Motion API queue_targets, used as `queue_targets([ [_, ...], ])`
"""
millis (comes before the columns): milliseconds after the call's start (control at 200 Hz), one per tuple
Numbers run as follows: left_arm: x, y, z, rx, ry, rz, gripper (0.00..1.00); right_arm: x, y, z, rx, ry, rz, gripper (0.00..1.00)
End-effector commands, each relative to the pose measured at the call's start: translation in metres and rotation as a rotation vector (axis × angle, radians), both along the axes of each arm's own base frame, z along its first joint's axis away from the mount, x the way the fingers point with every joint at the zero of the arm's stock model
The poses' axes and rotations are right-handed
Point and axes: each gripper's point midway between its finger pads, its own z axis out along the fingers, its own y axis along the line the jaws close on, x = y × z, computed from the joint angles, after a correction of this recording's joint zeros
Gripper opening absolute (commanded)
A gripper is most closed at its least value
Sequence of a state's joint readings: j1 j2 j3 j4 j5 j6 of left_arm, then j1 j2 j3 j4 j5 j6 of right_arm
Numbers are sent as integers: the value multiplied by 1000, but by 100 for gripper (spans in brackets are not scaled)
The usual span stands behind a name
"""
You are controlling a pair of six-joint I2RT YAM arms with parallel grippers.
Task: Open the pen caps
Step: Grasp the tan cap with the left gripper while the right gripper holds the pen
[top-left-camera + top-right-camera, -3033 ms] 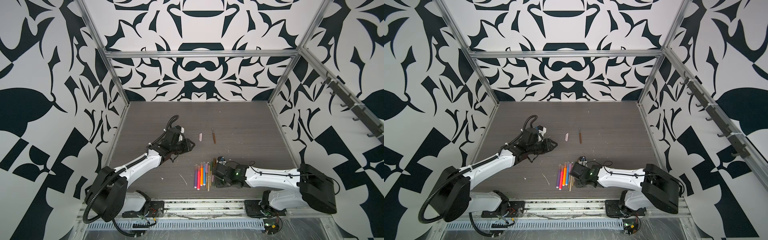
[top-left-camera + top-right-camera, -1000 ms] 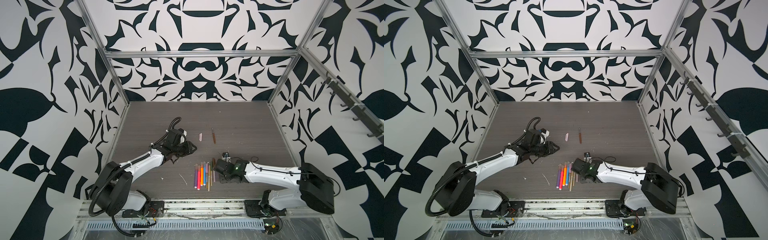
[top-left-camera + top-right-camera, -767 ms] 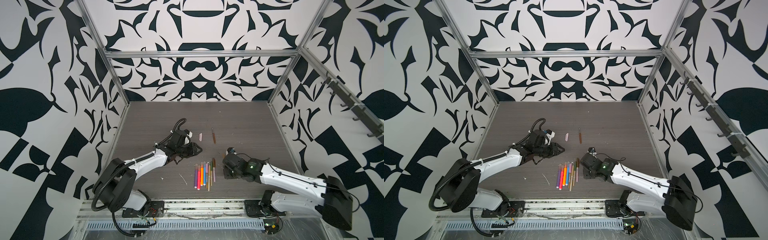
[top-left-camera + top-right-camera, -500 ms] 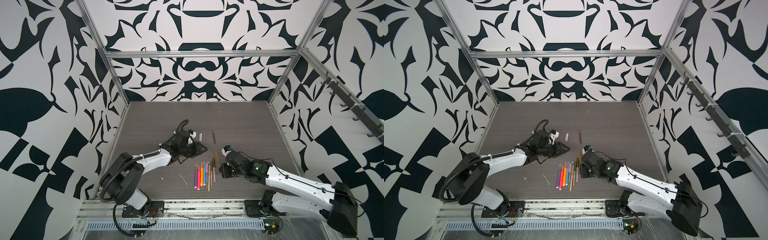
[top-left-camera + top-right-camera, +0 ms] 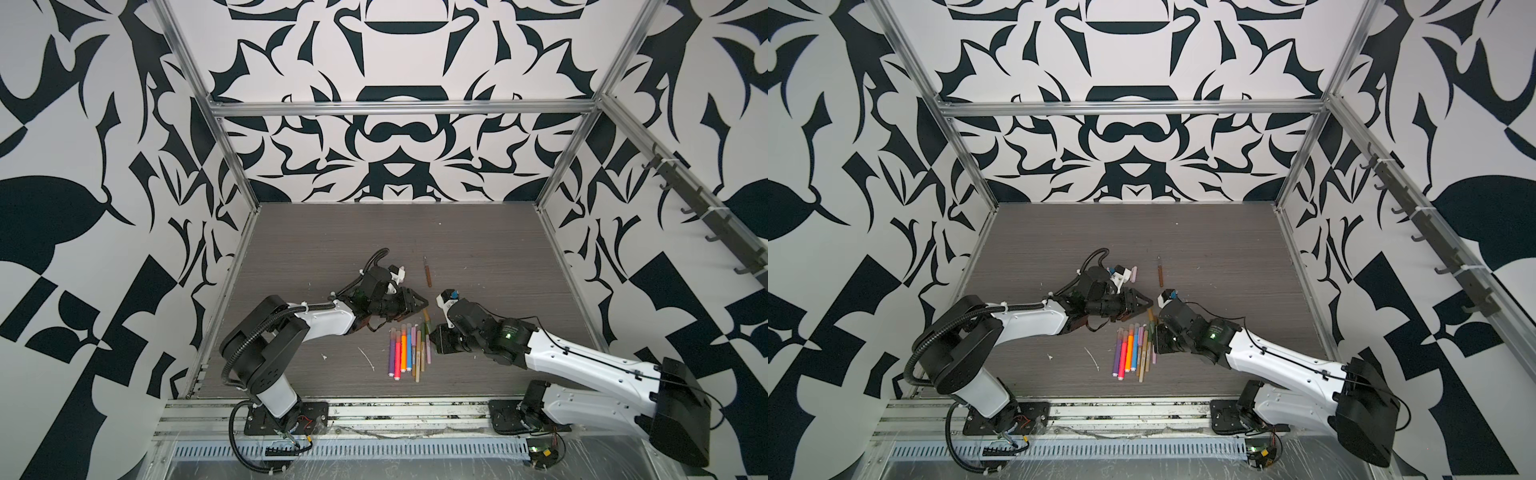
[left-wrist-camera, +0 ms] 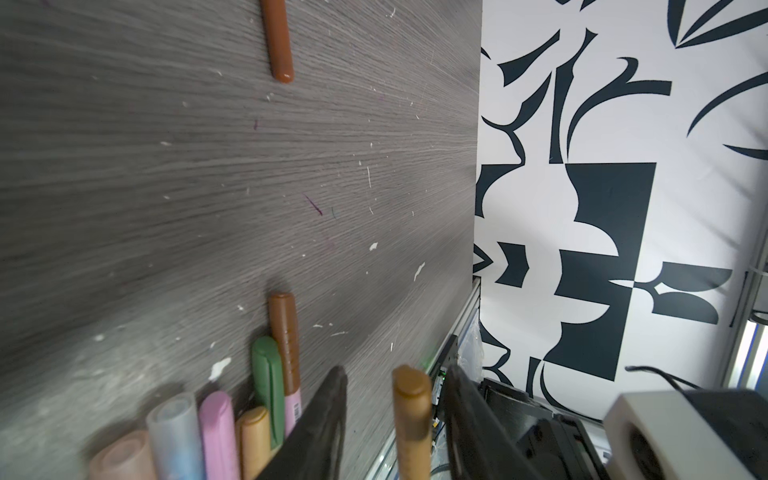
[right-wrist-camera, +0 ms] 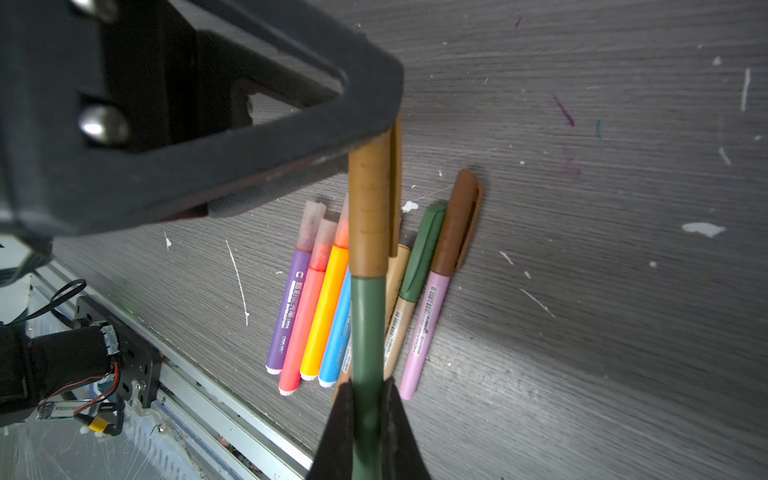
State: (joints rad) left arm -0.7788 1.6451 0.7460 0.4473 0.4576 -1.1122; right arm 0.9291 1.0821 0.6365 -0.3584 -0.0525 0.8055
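Since three seconds ago both arms have closed on the centre. The left pincer (image 5: pixel 419 301) has swung in from 9 o'clock, and the right pincer (image 5: pixel 434 334) has risen from beside the row with a pen.

Right pincer (image 7: pixel 365 395): clenched on the barrel of an olive pen (image 7: pixel 365 332), which is held clear of the worktop (image 5: pixel 490 249). The tan cap (image 7: pixel 368 216) is seated on that pen.

Left pincer (image 6: pixel 395 372): released, jaws parted, one finger on either side of the tan cap (image 6: pixel 411 399). The left wrist view shows a gap on each side.

In both top views the two pincers meet tip to tip near mid-worktop, with the left at 11 o'clock of the right.

At 6 o'clock of them lies the row of pens (image 5: pixel 405 351), side by side. It runs purple, coral, orange and blue with translucent caps, then thinner tan and lilac ones with olive and brown caps.

A loose brown pen (image 5: pixel 427 276) lies apart at 12 o'clock. A small pink cap (image 5: pixel 1134 274) lies just beside the left wrist camera housing, at 11 o'clock.
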Motion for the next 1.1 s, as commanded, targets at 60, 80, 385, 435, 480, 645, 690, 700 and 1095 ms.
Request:
queue_targets([
  [60,-1,-11,9,-35,-7,-18,41,11,6,14,23,-44,-21,1],
  [80,-1,-12,9,-36,-9,-20,41,11,5,14,18,-43,-24,1],
  [385,-5,-18,13,-35,-16,-38,39,17,4,16,-3,-60,-34,1],
  [435,-5,-19,12,-34,-15,-39,38,17,5,17,1,-62,-31,1],
  [480,-5,-19,13,-35,-14,-42,39,17,6,17,4,-62,-28,1],
  [645,-4,-20,13,-34,-15,-40,38,16,8,19,17,-63,-20,0],
  [690,-4,-20,13,-34,-16,-40,38,16,8,19,18,-64,-20,0],
  [700,-4,-20,14,-34,-16,-40,38,16,8,19,18,-64,-20,0],
  [1095,-5,-15,21,-12,-56,-37,0,17,-2,26,9,-93,-45,33],
])
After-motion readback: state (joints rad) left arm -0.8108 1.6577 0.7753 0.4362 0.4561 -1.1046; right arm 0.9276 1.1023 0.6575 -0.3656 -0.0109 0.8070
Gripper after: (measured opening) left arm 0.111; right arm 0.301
